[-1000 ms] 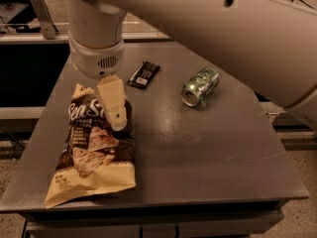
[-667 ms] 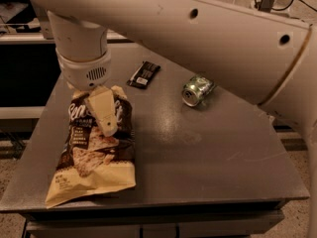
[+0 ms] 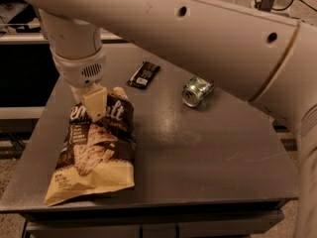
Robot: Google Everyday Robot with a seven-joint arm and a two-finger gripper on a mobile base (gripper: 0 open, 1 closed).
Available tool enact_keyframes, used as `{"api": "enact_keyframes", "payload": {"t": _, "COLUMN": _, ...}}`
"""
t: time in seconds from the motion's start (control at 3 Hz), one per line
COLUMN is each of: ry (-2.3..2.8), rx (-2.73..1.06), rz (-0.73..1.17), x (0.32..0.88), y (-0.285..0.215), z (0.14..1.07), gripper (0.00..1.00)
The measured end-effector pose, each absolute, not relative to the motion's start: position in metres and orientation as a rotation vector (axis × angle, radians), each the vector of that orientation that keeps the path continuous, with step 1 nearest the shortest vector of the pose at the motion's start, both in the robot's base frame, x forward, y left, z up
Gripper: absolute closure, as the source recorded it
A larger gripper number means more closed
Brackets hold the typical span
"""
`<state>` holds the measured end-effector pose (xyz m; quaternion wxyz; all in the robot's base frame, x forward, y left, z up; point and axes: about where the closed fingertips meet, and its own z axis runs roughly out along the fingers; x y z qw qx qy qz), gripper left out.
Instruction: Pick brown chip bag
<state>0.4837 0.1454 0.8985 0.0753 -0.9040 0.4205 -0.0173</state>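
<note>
Shifting sideways since a second ago, the gripper (image 3: 94,103) now sits over the lettered upper end of the brown chip bag (image 3: 96,148), its cream tip against or just above the dark foil beside the white lettering, while the big arm (image 3: 198,29) sweeps across more of the top of the view than it did before. Whether the gripper is spread or closed cannot be told from this angle, since only one pale face of it shows. Directly below and in front of that tip the bag lies flat on the bench (image 3: 198,152), its dark brown middle with the pictured chips running away from the gripper and its cream-yellow bottom end farthest from it, near the bench's front edge; the bag looks to be in the same spot as before, so it has most likely not been lifted yet. Off to one side of the gripper, well apart from it, the small black wrapper (image 3: 143,75) and the crushed green can (image 3: 196,91) lie where they were. My reading is that the approach is nearly finished and the grasp on the bag's top edge is the step in hand; thin, crinkly foil may slip or bunch there
</note>
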Motion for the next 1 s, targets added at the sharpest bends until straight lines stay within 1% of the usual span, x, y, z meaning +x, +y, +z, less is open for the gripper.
{"api": "enact_keyframes", "payload": {"t": 0.33, "ry": 1.267, "rx": -2.630, "rz": -0.047, "x": 0.497, "y": 0.138, "z": 0.931, "gripper": 0.88}}
{"api": "enact_keyframes", "payload": {"t": 0.67, "ry": 1.277, "rx": -2.516, "rz": 0.007, "x": 0.513, "y": 0.127, "z": 0.971, "gripper": 1.00}}
{"api": "enact_keyframes", "payload": {"t": 1.0, "ry": 1.257, "rx": -2.395, "rz": 0.153, "x": 0.525, "y": 0.115, "z": 1.010, "gripper": 1.00}}
